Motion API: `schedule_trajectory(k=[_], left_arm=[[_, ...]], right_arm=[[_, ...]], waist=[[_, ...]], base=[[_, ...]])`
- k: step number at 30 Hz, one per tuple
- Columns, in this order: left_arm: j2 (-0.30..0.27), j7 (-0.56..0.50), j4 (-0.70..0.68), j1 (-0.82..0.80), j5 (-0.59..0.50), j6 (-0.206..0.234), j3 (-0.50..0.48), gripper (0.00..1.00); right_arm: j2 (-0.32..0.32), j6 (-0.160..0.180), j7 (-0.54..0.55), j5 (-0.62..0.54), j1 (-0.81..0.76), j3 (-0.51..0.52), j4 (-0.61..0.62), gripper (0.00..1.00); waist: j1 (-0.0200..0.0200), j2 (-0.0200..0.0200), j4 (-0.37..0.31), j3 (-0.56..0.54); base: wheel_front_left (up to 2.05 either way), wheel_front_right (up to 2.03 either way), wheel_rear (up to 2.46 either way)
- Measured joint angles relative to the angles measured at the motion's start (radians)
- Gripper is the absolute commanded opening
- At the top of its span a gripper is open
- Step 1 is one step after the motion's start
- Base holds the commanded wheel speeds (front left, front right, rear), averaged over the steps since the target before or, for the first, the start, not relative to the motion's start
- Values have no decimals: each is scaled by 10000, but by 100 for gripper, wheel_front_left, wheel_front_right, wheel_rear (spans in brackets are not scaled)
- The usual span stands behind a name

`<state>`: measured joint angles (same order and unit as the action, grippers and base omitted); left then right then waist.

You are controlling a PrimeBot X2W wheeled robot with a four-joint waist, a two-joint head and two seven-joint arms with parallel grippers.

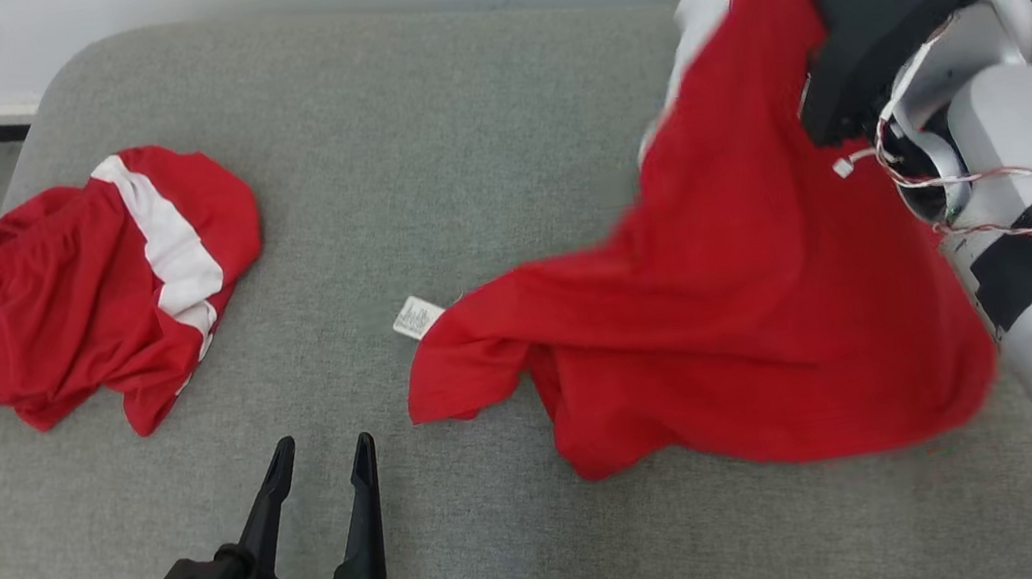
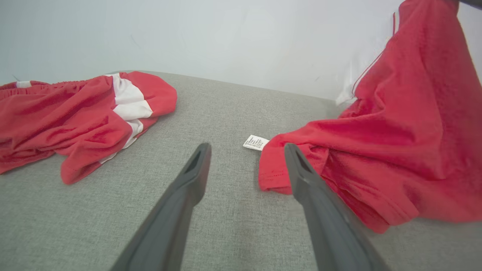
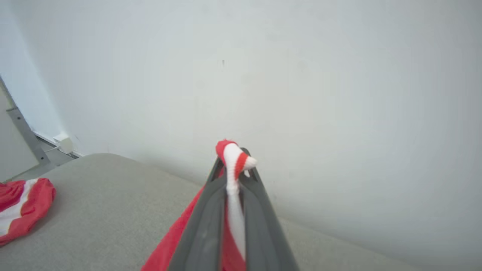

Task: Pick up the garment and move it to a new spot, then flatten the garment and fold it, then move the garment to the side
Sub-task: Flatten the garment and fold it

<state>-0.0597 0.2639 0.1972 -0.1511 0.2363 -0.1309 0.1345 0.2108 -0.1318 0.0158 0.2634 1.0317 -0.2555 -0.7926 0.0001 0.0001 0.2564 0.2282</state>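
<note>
Mid pick-up, the right gripper (image 3: 234,165) was clamped on the white-trimmed edge of the red garment (image 1: 759,296) above the bench's (image 1: 454,137) far right corner, hem lying mid-bench, the left gripper (image 1: 320,458) gaping idle by the front edge; next, I reckoned, it needed carrying clear to a new spot.

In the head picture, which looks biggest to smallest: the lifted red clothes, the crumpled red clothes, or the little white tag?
1. Lifted red garment, held up nearer the camera, so its lead is clear.
2. Crumpled red-and-white garment.
3. White tag, clearly smallest.
</note>
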Motion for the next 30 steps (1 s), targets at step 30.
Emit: schedule_trajectory(k=[30], left_arm=[[-86,0,90,912,-59,0,-374,100]], right_arm=[[2441,0,2445,1659,-9404,1452,4730,0]], waist=[[-2,-2,-1624,-1532]], base=[[0,0,0]])
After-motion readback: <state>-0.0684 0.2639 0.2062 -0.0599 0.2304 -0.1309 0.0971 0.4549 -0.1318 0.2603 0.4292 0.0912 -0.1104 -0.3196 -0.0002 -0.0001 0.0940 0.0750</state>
